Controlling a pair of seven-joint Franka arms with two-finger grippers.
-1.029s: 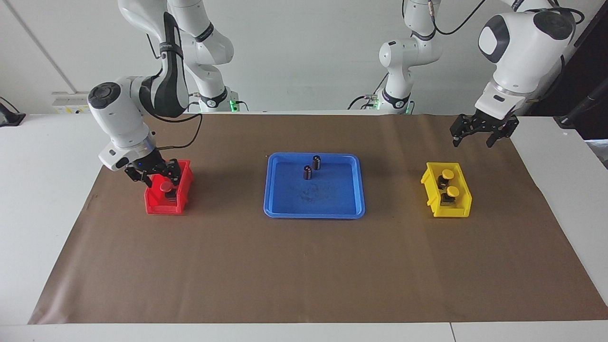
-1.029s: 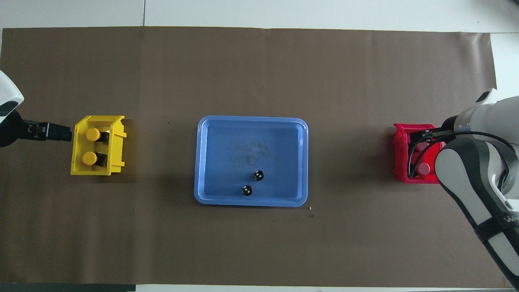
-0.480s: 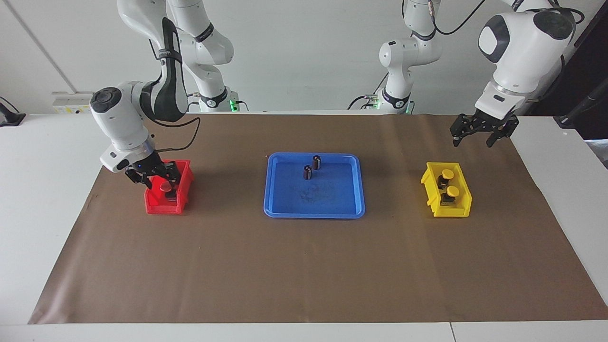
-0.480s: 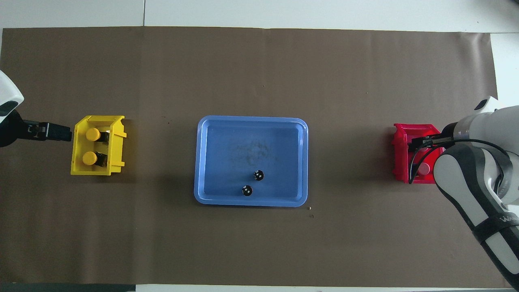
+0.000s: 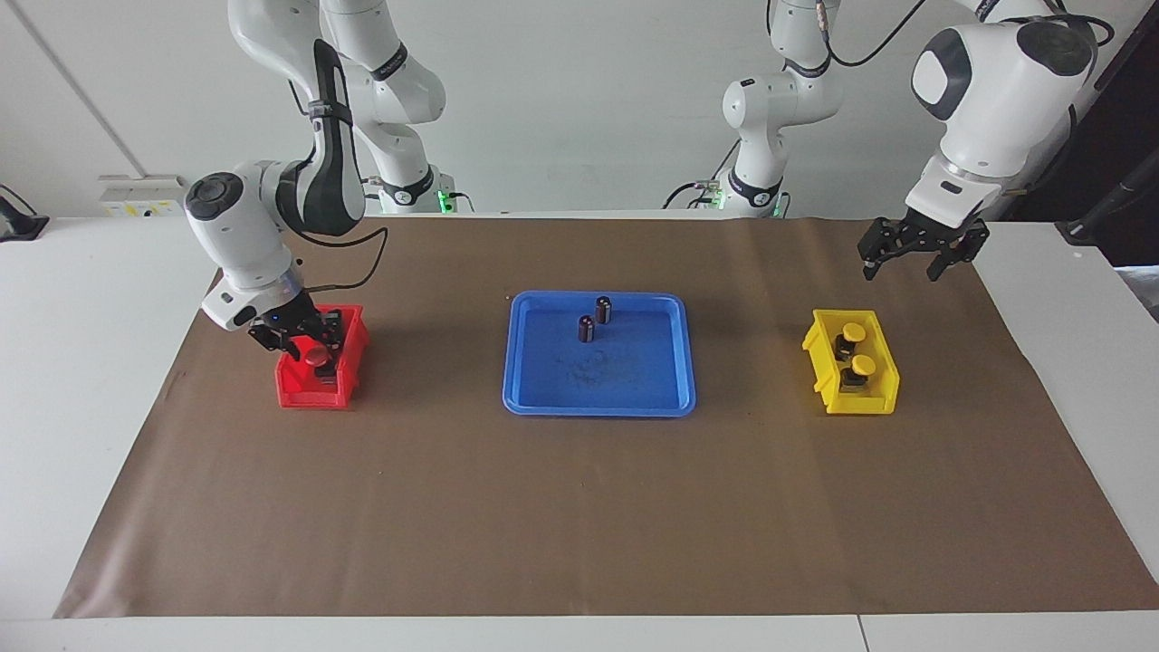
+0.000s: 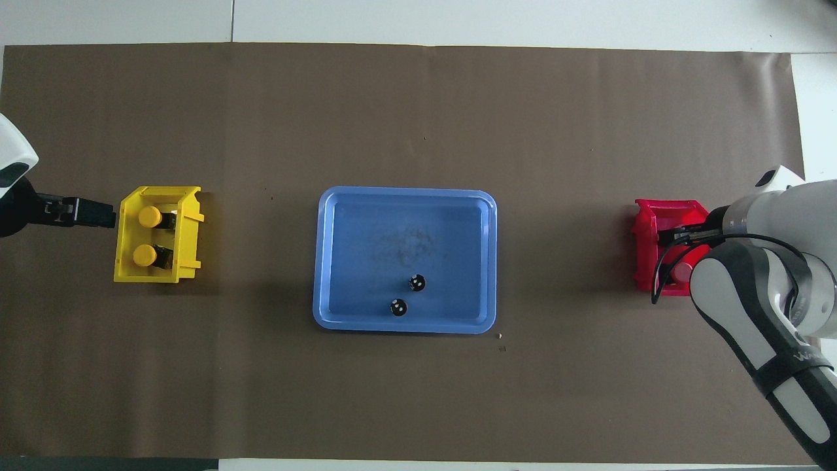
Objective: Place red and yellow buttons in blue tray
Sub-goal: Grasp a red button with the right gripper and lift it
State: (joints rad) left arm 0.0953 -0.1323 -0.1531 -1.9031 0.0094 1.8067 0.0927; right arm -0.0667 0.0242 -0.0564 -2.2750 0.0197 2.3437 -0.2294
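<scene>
The blue tray (image 5: 598,409) lies mid-table, also in the overhead view (image 6: 405,327). One red button (image 5: 316,356) shows in the red bin (image 5: 308,394); the overhead view shows its cap (image 6: 683,271) and my arm hides the other red button. My right gripper (image 5: 299,337) is down over the bin's half farther from the robots, fingers spread, just above the button hidden in the overhead view. Two yellow buttons (image 5: 852,330) (image 5: 863,364) sit in the yellow bin (image 5: 826,380). My left gripper (image 5: 905,263) hangs open and empty above the paper, beside the yellow bin.
Two dark capless cylinders (image 5: 603,310) (image 5: 586,328) stand in the tray near its rim nearer the robots. Brown paper (image 5: 579,525) covers the table. The red bin (image 6: 644,248) is at the right arm's end and the yellow bin (image 6: 186,242) at the left arm's end.
My right arm has come down a little over the red bin. The visible red button has stayed in place. The left arm has not moved.
</scene>
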